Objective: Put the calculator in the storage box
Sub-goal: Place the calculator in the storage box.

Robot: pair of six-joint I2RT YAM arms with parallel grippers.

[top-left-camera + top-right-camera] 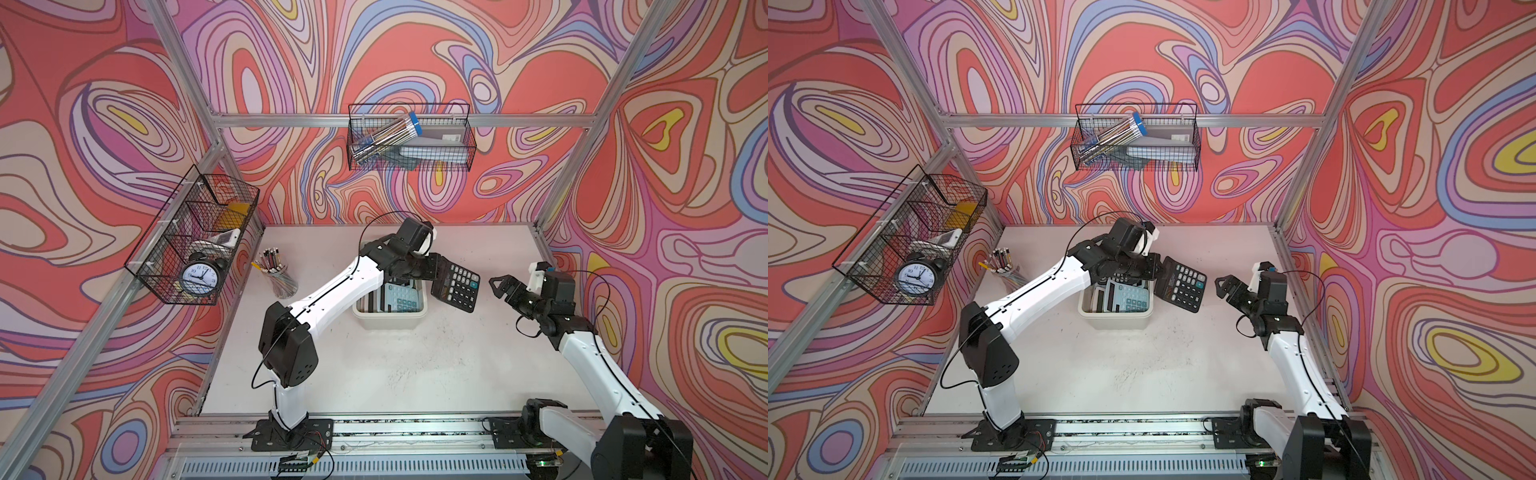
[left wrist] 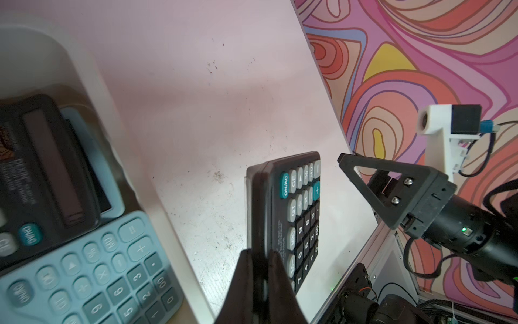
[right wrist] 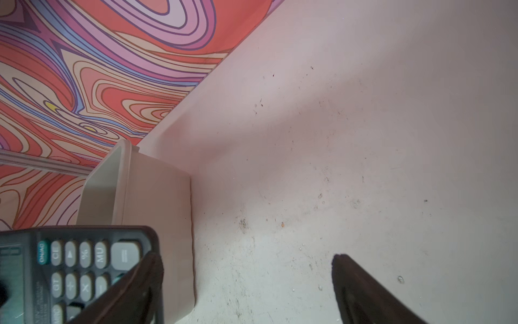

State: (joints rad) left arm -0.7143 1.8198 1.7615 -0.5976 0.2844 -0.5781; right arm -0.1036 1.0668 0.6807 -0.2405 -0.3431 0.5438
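Left wall: wire basket [image 1: 166, 286] with an alarm clock [image 1: 200, 276], well clear of the work. Cup of pencils [image 1: 282, 280] at the counter's [image 1: 395, 365] far left corner, also clear. Back wall: second wire basket [image 1: 449, 160] holding a tube of pencils [image 1: 384, 137].

Mid-counter: storage box [image 1: 390, 320], already holding a light-blue calculator [image 1: 401, 297] and a dark calculator [image 2: 47, 168]. In both top views the left arm's wrist hangs over the box's far end and hides part of the opening.

Left pincer [image 1: 434, 268] is pinching the black calculator [image 1: 457, 286] flat between both fingers [image 2: 277, 269], gripping one short end. The calculator is in the air, above the counter, just off the box's right rim and not inside it.

Right pincer [image 1: 498, 286] is spread wide and holds nothing. Its tips are near the calculator's right end, with a gap showing in both top views. Whether they touch in the right wrist view, I cannot tell.

Calculator orientation: the long axis runs across the counter, display end toward the box, "=" end toward the right pincer. It is tilted, with the keys facing up.
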